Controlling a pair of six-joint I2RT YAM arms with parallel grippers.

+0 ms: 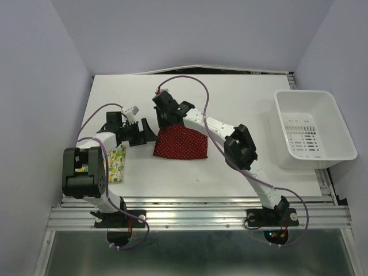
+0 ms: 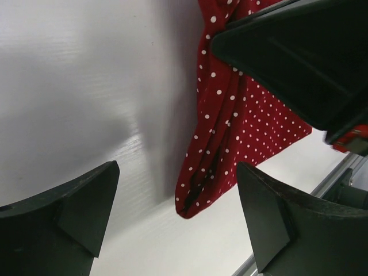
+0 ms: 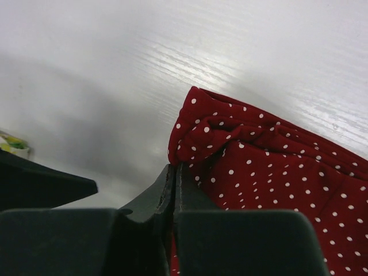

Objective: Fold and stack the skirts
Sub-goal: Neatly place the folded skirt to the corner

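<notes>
The right gripper (image 3: 174, 172) is pinched shut on the far-left corner of the dark red, white-dotted fabric skirt (image 1: 183, 144) at the middle of the white table (image 1: 241, 103), so the first fold looks to be starting. The left gripper (image 2: 177, 172) gapes wide and empty at the skirt's left edge, and next should need its own hold there.

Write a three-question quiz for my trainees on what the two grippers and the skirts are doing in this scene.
1. True or false: the left gripper is shut.
2. The right gripper is shut on: A) the white bin, B) the red polka-dot skirt, C) nothing.
3. Which skirt lies nearer the left edge of the table?

Key: 1 false, its jaws stand wide open; 2 B; 3 the lemon-print skirt.
</notes>
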